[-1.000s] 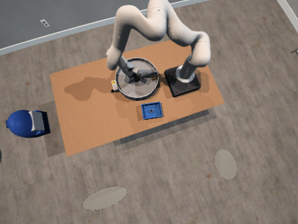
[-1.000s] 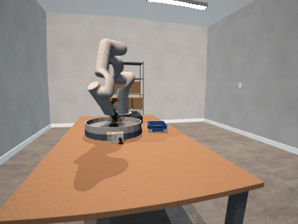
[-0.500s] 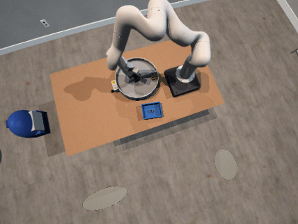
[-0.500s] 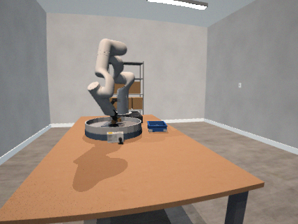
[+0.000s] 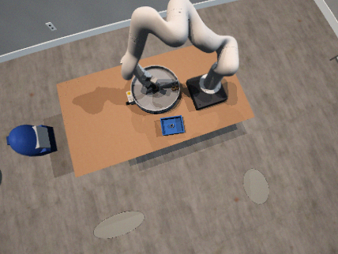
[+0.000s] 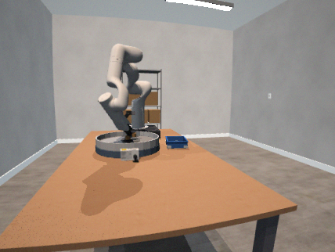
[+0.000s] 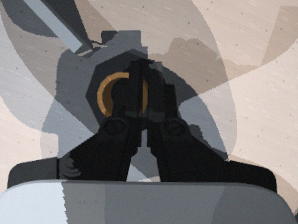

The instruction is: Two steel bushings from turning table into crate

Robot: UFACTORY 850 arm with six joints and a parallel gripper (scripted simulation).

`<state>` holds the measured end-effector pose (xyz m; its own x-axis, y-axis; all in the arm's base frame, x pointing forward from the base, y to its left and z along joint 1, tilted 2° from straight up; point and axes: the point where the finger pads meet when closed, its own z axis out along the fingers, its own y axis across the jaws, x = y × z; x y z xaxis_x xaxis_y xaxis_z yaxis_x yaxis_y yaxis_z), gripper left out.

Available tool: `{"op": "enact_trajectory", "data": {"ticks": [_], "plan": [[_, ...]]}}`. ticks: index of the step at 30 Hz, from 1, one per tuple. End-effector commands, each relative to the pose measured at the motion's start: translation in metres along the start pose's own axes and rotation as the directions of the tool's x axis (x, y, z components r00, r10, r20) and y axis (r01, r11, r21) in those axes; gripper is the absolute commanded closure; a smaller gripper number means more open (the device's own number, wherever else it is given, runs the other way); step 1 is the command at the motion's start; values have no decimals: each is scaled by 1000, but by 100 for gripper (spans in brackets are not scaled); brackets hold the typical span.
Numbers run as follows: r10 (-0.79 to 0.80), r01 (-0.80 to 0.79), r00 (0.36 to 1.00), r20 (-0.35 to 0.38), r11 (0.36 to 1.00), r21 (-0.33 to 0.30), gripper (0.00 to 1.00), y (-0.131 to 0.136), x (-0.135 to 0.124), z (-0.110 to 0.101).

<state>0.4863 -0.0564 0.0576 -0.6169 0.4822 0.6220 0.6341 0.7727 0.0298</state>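
Observation:
The round grey turning table (image 5: 155, 91) stands at the back of the wooden table and also shows in the exterior view (image 6: 127, 144). My gripper (image 7: 145, 80) is low over its plate (image 5: 158, 87), fingers pressed together. In the wrist view an orange-brown ring bushing sits at the fingertips, its right wall pinched between them. Small brownish bushings (image 5: 174, 84) lie near the table's right rim. The blue crate (image 5: 172, 125) stands in front of the turning table and holds one small grey bushing (image 5: 172, 125). The crate also shows in the exterior view (image 6: 176, 141).
The arm's black base (image 5: 207, 92) stands right of the turning table. A small control box (image 6: 129, 155) is fixed to the turning table's rim. A blue bin (image 5: 29, 140) stands on the floor left of the table. Shelves (image 6: 150, 102) stand behind.

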Motion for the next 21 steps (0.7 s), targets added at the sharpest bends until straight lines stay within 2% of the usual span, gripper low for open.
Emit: {"op": "enact_trajectory", "data": {"ticks": [1, 21], "plan": [[-1, 1, 1000, 2, 1000, -1, 100, 0, -1, -1], [-1, 1, 1000, 2, 1000, -1, 100, 0, -2, 1]]}}
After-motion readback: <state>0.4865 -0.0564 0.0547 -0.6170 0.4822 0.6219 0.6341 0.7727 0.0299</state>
